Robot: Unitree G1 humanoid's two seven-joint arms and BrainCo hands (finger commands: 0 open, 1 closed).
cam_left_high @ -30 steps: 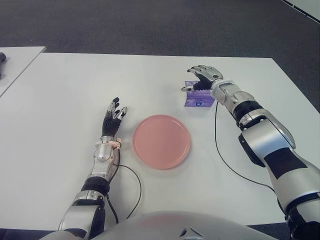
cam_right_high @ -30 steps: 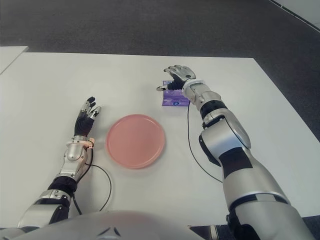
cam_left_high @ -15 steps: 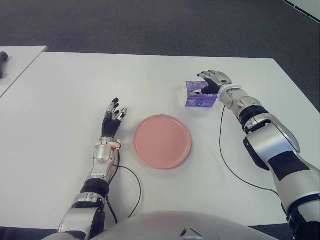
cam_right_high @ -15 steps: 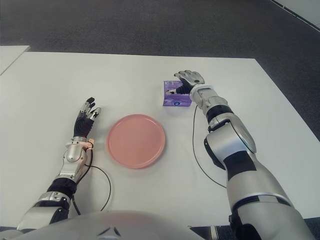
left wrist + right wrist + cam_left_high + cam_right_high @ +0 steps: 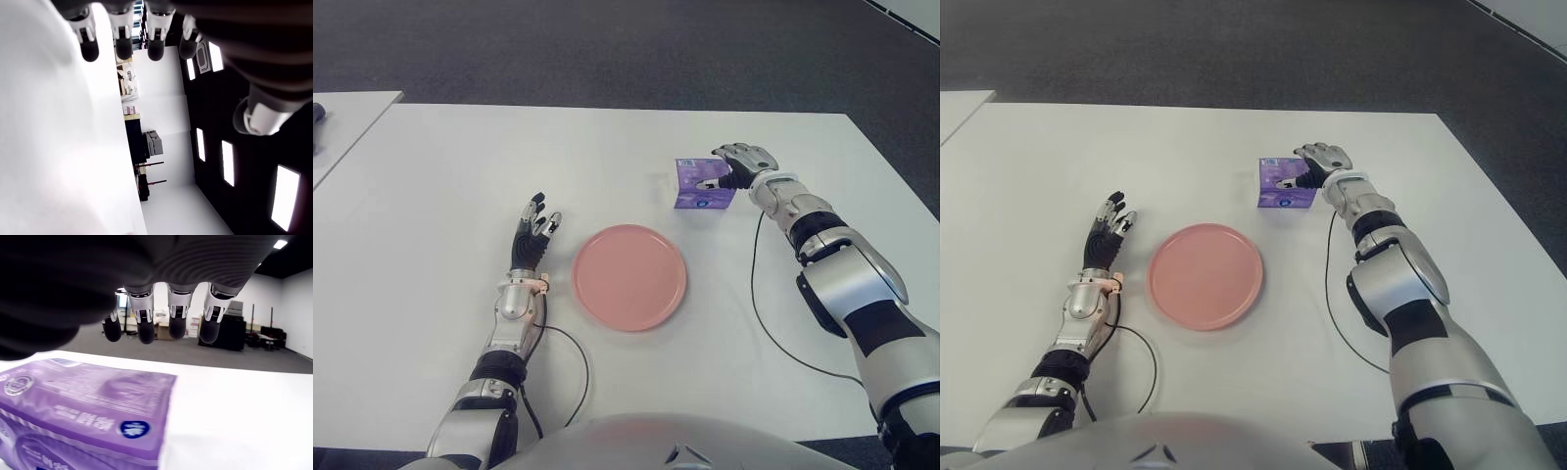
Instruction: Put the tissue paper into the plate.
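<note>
The tissue paper is a purple pack (image 5: 701,183) lying on the white table (image 5: 460,176), beyond and to the right of the round pink plate (image 5: 628,277). My right hand (image 5: 726,170) is at the pack's right end, thumb over its top. In the right wrist view its fingertips (image 5: 176,328) hang spread above the pack (image 5: 83,401), with a gap between them and the wrapper. Nothing lies on the plate. My left hand (image 5: 532,227) shows left of the plate with its fingers extended and nothing in them.
A thin black cable (image 5: 759,294) runs across the table under my right forearm, and another cable (image 5: 578,362) loops beside the left arm. A second white table (image 5: 342,122) stands to the left. Dark carpet lies past the far edge.
My right hand has slid to the right, from covering the pack to its right end, uncovering most of the wrapper. The pack has hardly shifted. The left hand and plate have not moved.
</note>
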